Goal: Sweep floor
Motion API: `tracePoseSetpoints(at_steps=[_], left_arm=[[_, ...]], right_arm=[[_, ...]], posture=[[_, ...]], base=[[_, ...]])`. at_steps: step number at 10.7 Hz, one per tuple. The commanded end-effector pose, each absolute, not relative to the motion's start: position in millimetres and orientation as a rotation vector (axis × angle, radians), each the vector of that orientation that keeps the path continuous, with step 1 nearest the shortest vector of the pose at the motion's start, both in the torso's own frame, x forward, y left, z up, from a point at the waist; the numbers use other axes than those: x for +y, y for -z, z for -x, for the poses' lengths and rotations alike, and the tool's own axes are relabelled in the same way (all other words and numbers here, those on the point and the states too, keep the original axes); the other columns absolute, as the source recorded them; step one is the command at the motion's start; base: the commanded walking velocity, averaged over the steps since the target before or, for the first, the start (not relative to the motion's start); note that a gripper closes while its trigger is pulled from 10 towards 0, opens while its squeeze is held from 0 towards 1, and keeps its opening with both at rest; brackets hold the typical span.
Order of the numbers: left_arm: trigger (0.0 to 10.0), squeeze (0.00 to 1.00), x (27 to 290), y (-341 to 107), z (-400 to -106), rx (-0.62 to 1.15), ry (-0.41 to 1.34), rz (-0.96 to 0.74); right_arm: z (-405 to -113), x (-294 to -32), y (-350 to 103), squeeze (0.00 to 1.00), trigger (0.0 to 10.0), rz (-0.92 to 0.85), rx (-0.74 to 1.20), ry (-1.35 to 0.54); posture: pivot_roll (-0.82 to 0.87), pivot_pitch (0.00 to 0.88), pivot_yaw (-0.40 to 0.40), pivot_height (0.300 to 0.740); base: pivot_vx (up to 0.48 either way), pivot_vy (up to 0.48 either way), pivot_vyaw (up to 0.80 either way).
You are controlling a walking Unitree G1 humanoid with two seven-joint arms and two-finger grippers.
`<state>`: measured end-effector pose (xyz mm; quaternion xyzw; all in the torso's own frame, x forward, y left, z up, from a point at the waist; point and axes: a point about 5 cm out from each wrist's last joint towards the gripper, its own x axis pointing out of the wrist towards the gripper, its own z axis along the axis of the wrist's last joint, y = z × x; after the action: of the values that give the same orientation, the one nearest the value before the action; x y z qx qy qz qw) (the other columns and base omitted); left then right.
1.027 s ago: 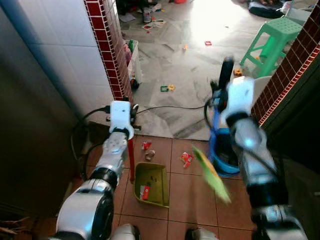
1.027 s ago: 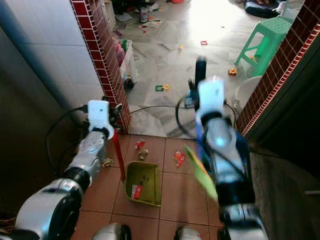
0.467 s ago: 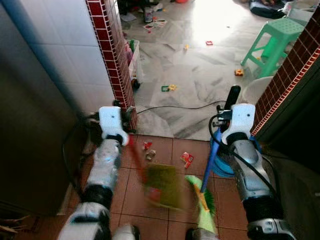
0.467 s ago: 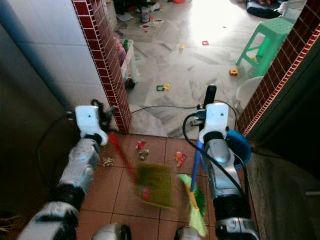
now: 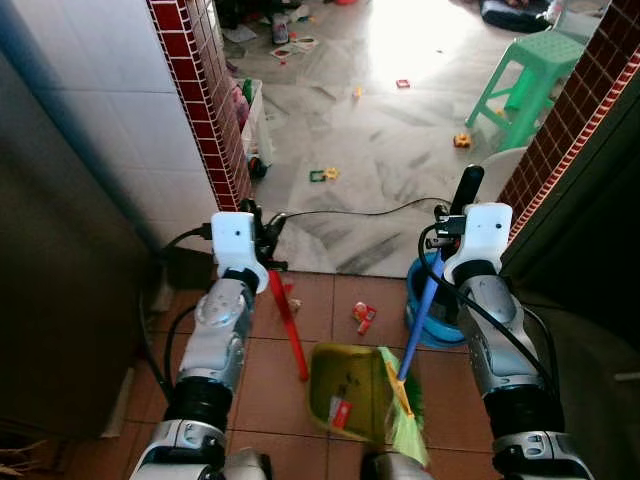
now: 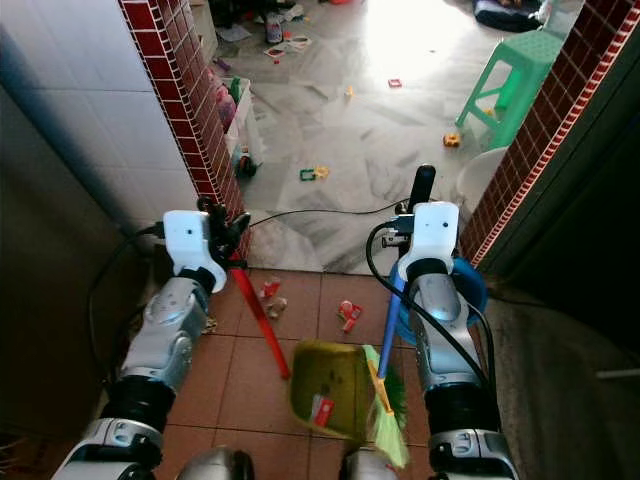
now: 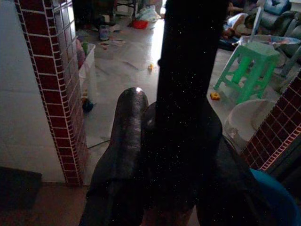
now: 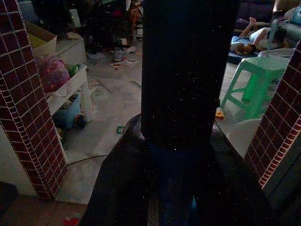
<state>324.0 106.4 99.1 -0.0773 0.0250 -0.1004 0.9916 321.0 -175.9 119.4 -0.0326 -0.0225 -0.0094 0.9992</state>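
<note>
In the lower centre of the left eye view, an olive-green plastic dustpan (image 5: 350,392) lies on the terracotta floor tiles (image 5: 260,370) with a small red-and-white scrap (image 5: 340,412) inside it. Its long red handle (image 5: 287,325) slants up and to the left into the left gripper (image 5: 262,222), whose black fingers are clamped around the handle's top.

Just right of the dustpan, the green bristles of a broom (image 5: 405,420) touch the pan's right edge near the bottom of the frame. The broom's blue stick (image 5: 420,320) rises toward the right gripper (image 5: 462,195), which sits right of centre and is closed around the stick; the stick's black top end points upward above the white wrist housing.

A red and white piece of litter (image 5: 362,316) lies on the tiles between the two handles, above the dustpan. A blue round bucket (image 5: 432,318) stands behind the right arm. In the upper part of the frame the grey marble floor (image 5: 390,150) is scattered with small toys, a mint-green plastic stool (image 5: 520,85) stands at the upper right, and a red-brick tiled pillar edge (image 5: 205,110) runs down the upper left. A black cable (image 5: 350,212) crosses the marble just beyond the tiles.
</note>
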Motion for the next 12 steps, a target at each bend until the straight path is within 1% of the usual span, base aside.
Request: tracePoseSetpoints(at_steps=[1,3,5,8,12], left_arm=[[10.0,0.0,103.6,-109.7,-324.7,0.011,0.216,0.169],[10.0,0.0,103.3,-110.2,-325.0,0.015,0.221,0.171],[10.0,0.0,103.8,-109.8,-324.2,0.023,0.219,0.173],[10.0,0.0,103.7,-109.1,-323.0,0.032,0.216,0.173],[10.0,0.0,112.5,-109.5,-325.5,0.036,0.177,0.195]], right_arm=[[-319.8,-179.5,-116.3,0.0,10.0,0.072,-0.036,0.033],[-320.4,-183.5,-117.2,0.0,10.0,0.091,-0.038,0.061],[-320.6,-183.8,-116.7,0.0,10.0,0.091,-0.035,0.064],[-320.9,-183.7,-116.7,0.0,10.0,0.096,-0.034,0.065],[-320.4,-184.5,-115.1,0.0,10.0,0.105,-0.027,0.062]], posture=[[-0.05,0.019,0.039,0.74],[-0.05,0.023,0.04,0.74],[-0.05,0.023,0.04,0.74],[-0.05,0.031,0.035,0.74],[-0.05,0.034,0.033,0.74]], base=[[0.0,-0.277,0.0],[0.0,-0.366,0.0],[0.0,-0.429,-0.52],[0.0,-0.391,0.0],[0.0,0.0,0.0]])
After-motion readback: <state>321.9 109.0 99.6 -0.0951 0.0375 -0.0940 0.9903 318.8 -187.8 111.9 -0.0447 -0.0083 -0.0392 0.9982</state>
